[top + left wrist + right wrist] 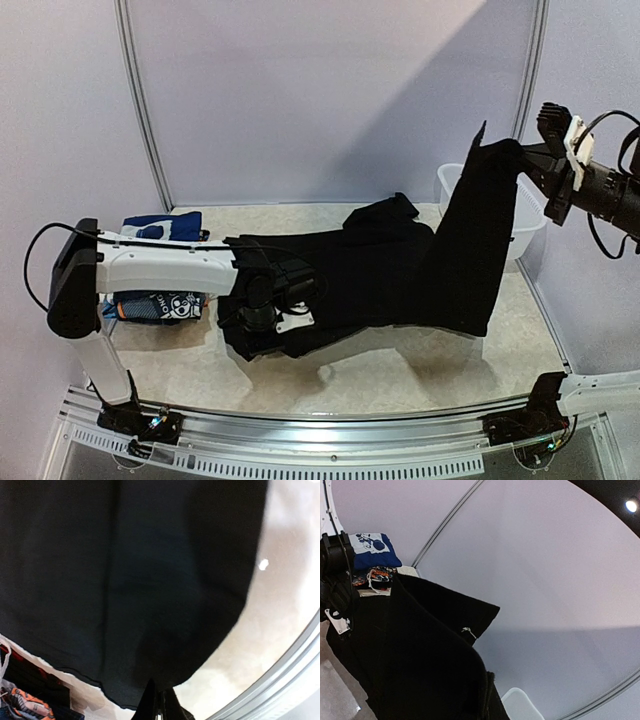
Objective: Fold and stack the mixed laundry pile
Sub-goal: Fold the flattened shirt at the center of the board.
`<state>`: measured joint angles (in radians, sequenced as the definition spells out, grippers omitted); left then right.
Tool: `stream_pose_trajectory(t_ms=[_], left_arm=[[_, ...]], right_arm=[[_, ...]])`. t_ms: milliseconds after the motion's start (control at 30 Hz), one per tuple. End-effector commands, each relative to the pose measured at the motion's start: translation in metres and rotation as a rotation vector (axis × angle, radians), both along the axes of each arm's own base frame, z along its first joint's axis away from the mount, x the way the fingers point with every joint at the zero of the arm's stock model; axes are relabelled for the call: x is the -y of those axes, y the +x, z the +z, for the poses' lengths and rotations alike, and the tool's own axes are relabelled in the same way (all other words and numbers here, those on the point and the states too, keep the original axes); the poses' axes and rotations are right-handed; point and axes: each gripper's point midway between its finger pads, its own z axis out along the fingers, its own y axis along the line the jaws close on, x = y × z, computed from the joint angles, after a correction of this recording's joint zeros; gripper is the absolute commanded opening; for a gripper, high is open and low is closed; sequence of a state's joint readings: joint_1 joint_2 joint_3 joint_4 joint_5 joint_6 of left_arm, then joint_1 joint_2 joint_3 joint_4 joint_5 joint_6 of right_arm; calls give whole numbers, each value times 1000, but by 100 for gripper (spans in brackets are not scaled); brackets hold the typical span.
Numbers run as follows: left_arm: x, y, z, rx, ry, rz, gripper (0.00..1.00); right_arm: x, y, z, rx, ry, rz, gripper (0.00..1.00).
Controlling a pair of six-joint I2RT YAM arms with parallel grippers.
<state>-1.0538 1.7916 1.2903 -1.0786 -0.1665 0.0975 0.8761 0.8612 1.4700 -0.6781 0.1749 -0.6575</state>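
A large black garment (400, 270) from the mixed laundry pile stretches across the table. My left gripper (262, 318) is shut on its left end, low over the table. In the left wrist view the black cloth (125, 580) fills most of the frame, and the fingertips (159, 696) are pressed together on its hem. My right gripper (530, 160) is shut on the other end and holds it high at the right, so the cloth hangs down steeply. In the right wrist view the black garment (410, 650) covers the fingers.
Folded pieces sit at the far left under the left arm: a blue cartoon-print garment (165, 225) and a dark printed one with orange bits (160, 305). A white plastic tub (525, 228) stands at the back right behind the hanging cloth. A metal rail (330, 425) runs along the near table edge.
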Motion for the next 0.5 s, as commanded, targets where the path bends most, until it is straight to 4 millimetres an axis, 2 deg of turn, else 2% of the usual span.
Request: stream_pose_trajectory(t_ms=[0,133,300,467], left_arm=[[-6,17,25,-8,-41,55,0],[-15,33,27,-15,-42,99,0],[-22,47,29,-31,-60,159,0],[-24,58,26,-48,-80,202,0]], right_arm=[[-10,9,10,76,-48,-1,0],[-19,21,11,115,-73,-19,0],[-26,45,21,220,-105,-91,0],[-40,71,24,266,-108,-68,0]])
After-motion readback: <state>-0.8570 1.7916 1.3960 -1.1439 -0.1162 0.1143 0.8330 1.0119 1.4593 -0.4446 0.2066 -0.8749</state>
